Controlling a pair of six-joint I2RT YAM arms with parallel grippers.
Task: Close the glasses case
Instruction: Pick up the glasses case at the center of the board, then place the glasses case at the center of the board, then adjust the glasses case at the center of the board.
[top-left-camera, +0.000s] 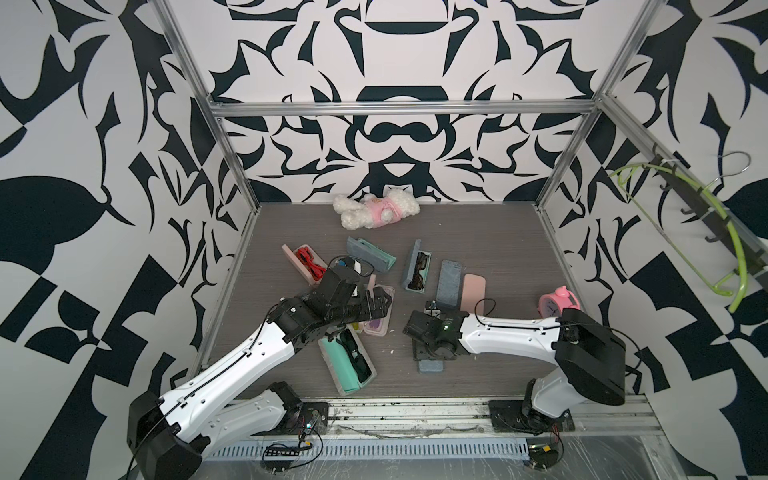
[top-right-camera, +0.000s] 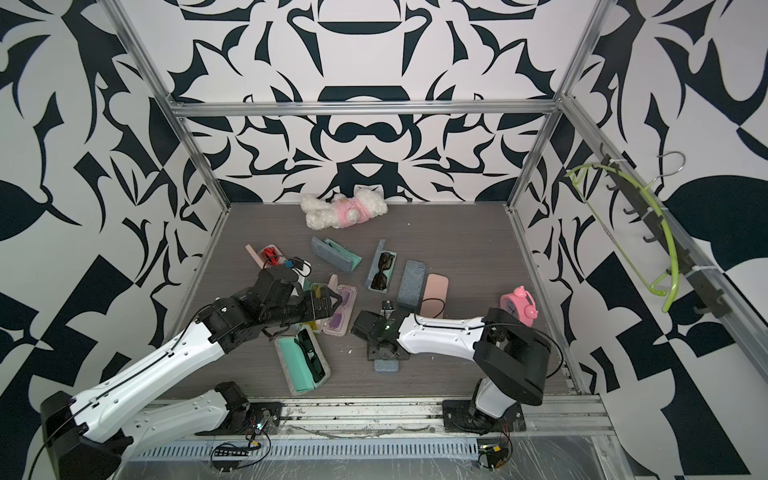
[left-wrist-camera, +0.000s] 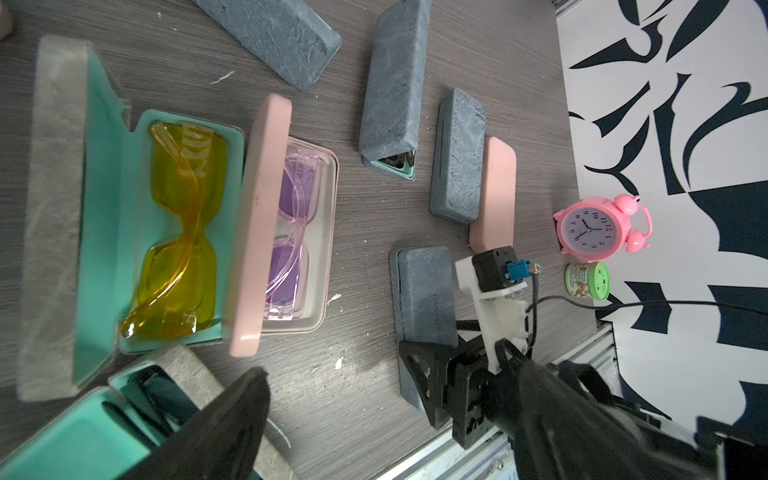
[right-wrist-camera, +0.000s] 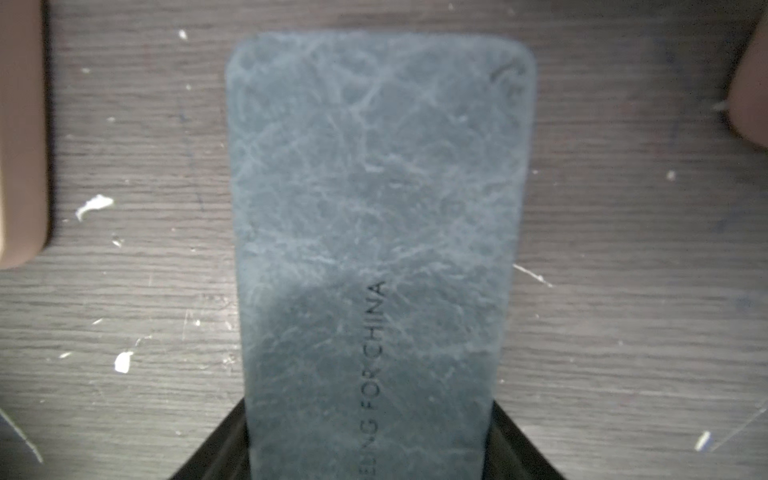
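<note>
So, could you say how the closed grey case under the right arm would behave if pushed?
The grey case looks rigid, its edges straight, so it probably won't flex. Lying flat on the table, it should slide, not tip or roll. Its textured skin likely aids grip.

Lid of the grey-blue glasses case (right-wrist-camera: 374, 187): stamped dark lettering running lengthwise, legible as "FOR CHINA" (the word before it is cut off and ends in "NG"). Dial of the pink alarm clock (left-wrist-camera: 595, 227): numerals 1 to 12.
</note>
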